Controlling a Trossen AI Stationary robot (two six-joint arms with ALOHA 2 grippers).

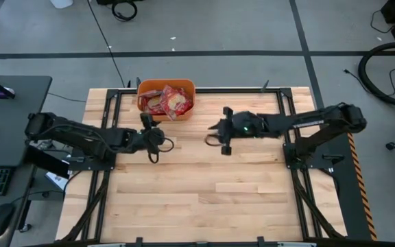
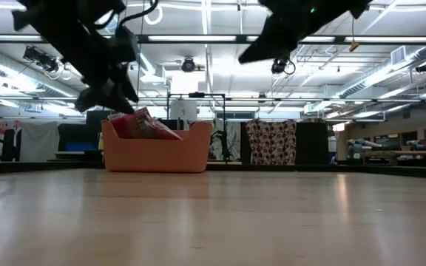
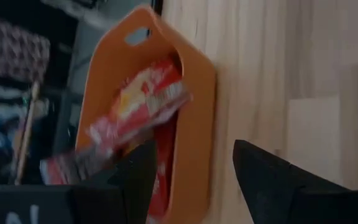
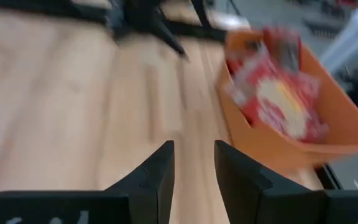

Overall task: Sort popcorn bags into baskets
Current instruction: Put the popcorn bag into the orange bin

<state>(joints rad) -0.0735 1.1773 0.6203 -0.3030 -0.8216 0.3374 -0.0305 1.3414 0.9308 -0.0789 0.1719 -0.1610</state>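
Orange basket [image 1: 142, 87] w/ popcorn bags [image 1: 170, 101]; both tools [image 1: 158, 132] [image 1: 218, 132] apart, empty.

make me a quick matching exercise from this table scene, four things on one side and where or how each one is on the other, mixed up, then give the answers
Things:
1. popcorn bags
2. orange basket
3. left hand
4. right hand

Places or states:
A. at the table's far edge
B. empty, open, just left of the table's middle
C. piled inside the tub
D. empty, fingers apart, just right of the middle

Pairs: 1-C, 2-A, 3-B, 4-D
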